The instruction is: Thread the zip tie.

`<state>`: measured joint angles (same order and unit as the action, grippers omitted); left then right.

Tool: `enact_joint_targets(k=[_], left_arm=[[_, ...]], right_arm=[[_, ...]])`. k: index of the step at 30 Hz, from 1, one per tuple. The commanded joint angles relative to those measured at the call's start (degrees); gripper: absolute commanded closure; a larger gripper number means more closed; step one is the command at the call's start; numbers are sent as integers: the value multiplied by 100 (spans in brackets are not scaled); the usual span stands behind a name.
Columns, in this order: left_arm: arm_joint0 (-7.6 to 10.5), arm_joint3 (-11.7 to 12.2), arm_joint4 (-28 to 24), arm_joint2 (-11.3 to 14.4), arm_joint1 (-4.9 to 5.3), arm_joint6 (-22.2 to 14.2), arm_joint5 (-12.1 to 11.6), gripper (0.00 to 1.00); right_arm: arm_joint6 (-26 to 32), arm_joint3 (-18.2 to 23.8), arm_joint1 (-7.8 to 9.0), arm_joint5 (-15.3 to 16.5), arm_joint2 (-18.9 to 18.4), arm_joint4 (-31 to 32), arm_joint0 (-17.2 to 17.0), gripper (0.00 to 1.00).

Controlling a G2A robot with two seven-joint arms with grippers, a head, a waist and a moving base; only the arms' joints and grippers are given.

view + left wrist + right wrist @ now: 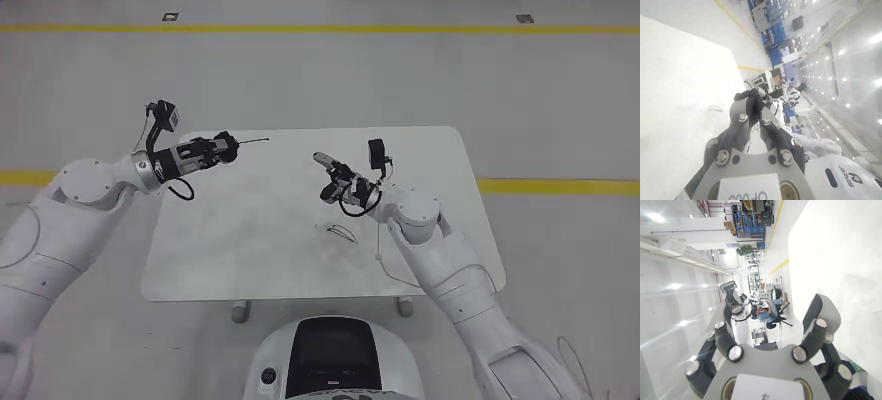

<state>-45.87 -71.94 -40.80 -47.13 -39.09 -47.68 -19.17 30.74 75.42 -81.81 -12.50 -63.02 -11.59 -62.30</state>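
Black plastic, thin as a wire: the zip tie point(252, 142) sticks out sideways from the left tool point(230, 148). That tool is pinched closed on one end of it and holds it in the air above the far left part of the white tabletop point(250, 250). The free end points across toward the right tool point(324, 172), well apart from it. Seen from its own wrist, the left tool point(753, 98) has its dark fingertips point(740, 96) pressed together. The right tool point(772, 311) stands wide open with nothing between its pads point(811, 311), hovering over the middle of the tabletop. A couple of loose ties point(340, 232) lie flat nearer the robot, just beside the right arm.

I'd say the threading has hardly begun: one end is gripped, the other is free, and no loop is formed. Next, I reckon, the right tool must take the free end, and the two must line tail to head very finely. The strap looks springy and could flick aside.
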Motion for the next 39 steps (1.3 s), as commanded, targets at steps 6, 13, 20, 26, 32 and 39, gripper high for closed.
enact_joint_targets(k=[6, 13, 20, 26, 32, 39], left_arm=[[-289, 541, -1454, -382, -80, -1930, -31, 100], [-602, 1017, -2352, -526, -376, -3196, -31, 100], [-602, 1017, -2352, -526, -376, -3196, -31, 100], [-837, 1011, -2502, -470, -427, -3196, 201, 100], [-1032, 840, -2960, -375, -456, -3196, 272, 100], [-1040, 832, -2957, -372, -459, -3155, 282, 100]], right_arm=[[0, 0, 0, 0, 0, 0, 0, 0], [0, 0, 0, 0, 0, 0, 0, 0], [141, 2, -9, 96, -25, -284, -66, 0], [1870, -664, 19, 483, -89, -1148, 194, 0], [2779, -1279, -63, 587, 219, -1663, 548, 0], [2777, -1259, -65, 603, 221, -1690, 531, 0]])
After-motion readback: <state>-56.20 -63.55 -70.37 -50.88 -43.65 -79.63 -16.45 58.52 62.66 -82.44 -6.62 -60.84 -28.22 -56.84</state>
